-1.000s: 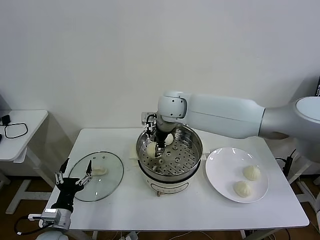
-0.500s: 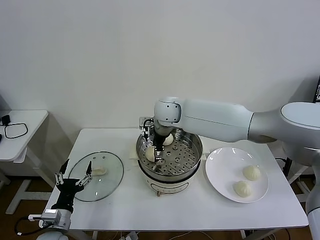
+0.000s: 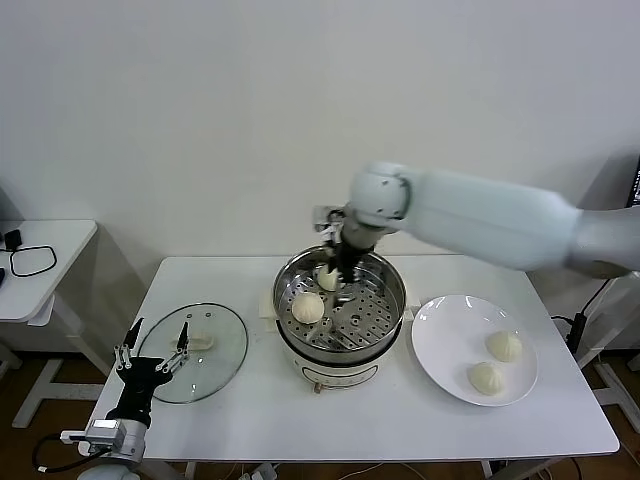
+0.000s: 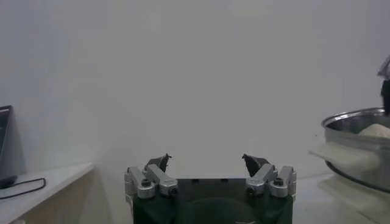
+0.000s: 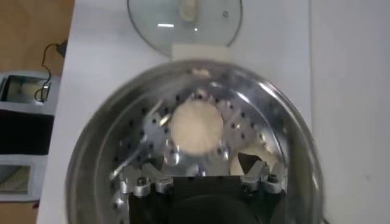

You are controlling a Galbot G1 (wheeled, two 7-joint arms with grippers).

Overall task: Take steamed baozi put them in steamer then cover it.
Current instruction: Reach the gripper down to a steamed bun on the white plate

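Four steamed baozi are counted in the head view. Two lie inside the steamer (image 3: 340, 315): one steamed baozi (image 3: 308, 308) rests on the perforated floor at about 9 o'clock within the pot, and a second baozi (image 3: 327, 278) sits at about 12 o'clock near the far wall, partly hidden by the right gripper (image 3: 340, 290). Two more are seen on the white plate (image 3: 440, 345), at 3 o'clock from the steamer: one plate baozi (image 3: 503, 346) and, just nearer the front edge, another plate baozi (image 3: 487, 377), close together.

The steamer is placed near the middle of the worktop (image 3: 260, 410). The right gripper is held above the pot's far half; in the right wrist view its jaws are seen spread apart and empty above the floor, with one baozi lying free between and beyond them.

One glass lid (image 3: 192, 352) is laid flat on the worktop at 9 o'clock from the steamer. The left gripper (image 3: 152, 345) is parked at the worktop's near-left edge beside the lid, jaws released and holding nothing.
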